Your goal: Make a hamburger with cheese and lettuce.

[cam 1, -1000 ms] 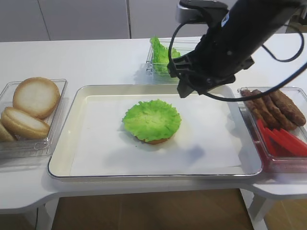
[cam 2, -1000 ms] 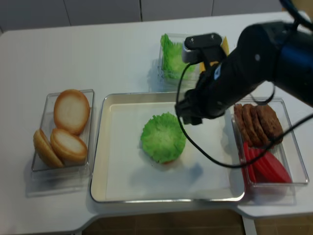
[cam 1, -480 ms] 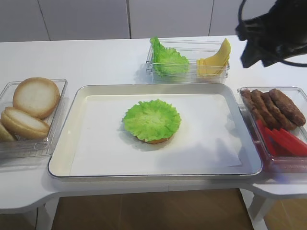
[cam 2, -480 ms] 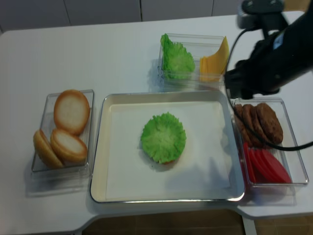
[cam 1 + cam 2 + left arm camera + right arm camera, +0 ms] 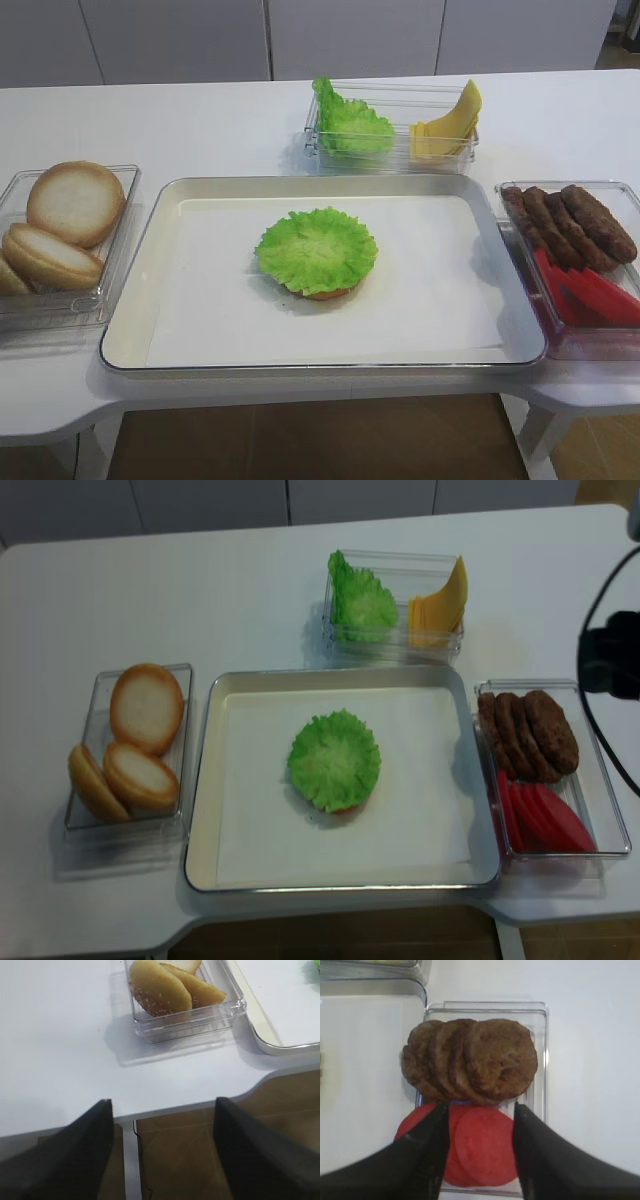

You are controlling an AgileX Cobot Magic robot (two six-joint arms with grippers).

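- At centre frame of the high view I see the lettuce (image 5: 317, 249) spread over the hamburger (image 5: 322, 292), whose tan edge peeks out below it, on the paper-lined tray (image 5: 135, 290) on the worktop (image 5: 200, 120)
- On my right wrist view, the right gripper (image 5: 478, 1110) hangs with jaws apart and nothing between them, above the patties (image 5: 470, 1058) and tomato slices (image 5: 480, 1147) in their clear box
- Left gripper (image 5: 160, 1105) has jaws apart over the worktop edge; the bun box (image 5: 185, 1005) lies in the upper middle
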